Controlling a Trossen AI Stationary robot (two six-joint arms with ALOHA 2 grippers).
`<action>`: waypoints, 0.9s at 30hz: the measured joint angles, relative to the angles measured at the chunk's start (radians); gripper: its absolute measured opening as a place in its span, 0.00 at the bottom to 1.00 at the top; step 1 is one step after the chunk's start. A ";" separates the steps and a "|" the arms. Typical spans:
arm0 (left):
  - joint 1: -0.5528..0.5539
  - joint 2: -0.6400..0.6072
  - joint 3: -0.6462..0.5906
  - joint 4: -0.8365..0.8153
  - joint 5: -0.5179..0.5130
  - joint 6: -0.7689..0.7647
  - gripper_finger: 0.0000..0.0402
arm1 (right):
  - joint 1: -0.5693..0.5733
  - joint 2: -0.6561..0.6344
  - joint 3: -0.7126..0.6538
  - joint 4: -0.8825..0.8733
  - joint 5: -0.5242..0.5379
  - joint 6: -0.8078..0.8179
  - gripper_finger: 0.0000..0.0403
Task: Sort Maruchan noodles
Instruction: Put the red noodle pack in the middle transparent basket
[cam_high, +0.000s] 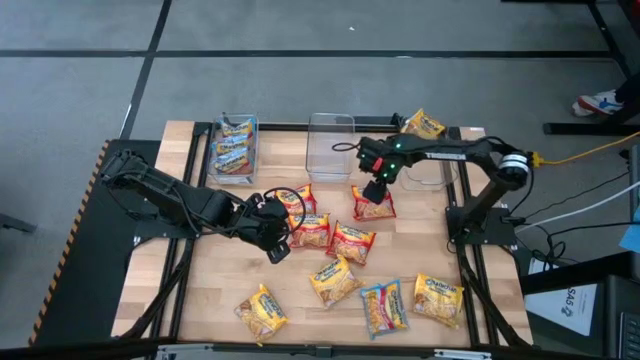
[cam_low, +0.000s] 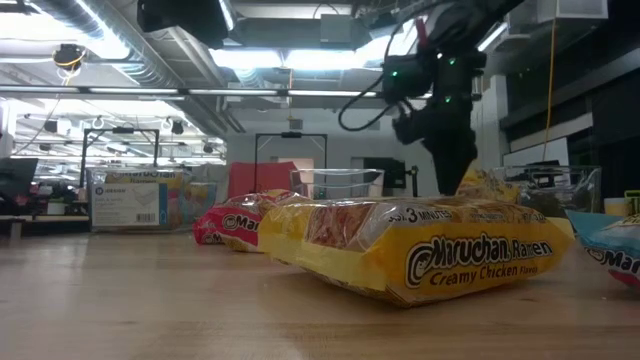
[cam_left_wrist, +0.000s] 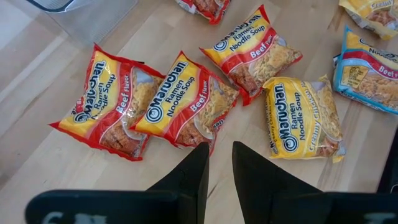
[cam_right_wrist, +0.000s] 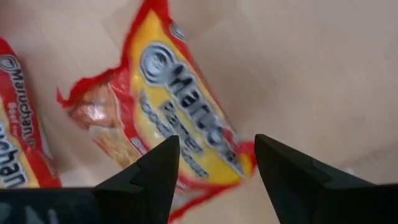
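Left bin (cam_high: 236, 150) holding blue packets (cam_high: 234, 141), middle bin (cam_high: 331, 143) empty

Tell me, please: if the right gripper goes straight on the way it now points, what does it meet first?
Probably the red packet lying alone on the table. The right gripper is open and points down at it, with nothing between. How far above it the fingers are is unclear.

Yellow Creamy Chicken packet (cam_low: 420, 255) lies before a red packet (cam_low: 232, 228).
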 joint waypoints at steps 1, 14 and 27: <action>0.000 0.000 0.000 0.000 0.000 0.000 0.16 | 0.004 0.011 0.000 0.011 -0.019 0.000 0.53; 0.000 0.000 0.000 0.000 0.002 0.000 0.16 | 0.044 0.102 0.000 0.017 -0.099 0.020 0.33; 0.000 0.000 0.000 -0.002 -0.001 0.000 0.16 | 0.044 -0.041 0.012 -0.071 -0.172 0.084 0.01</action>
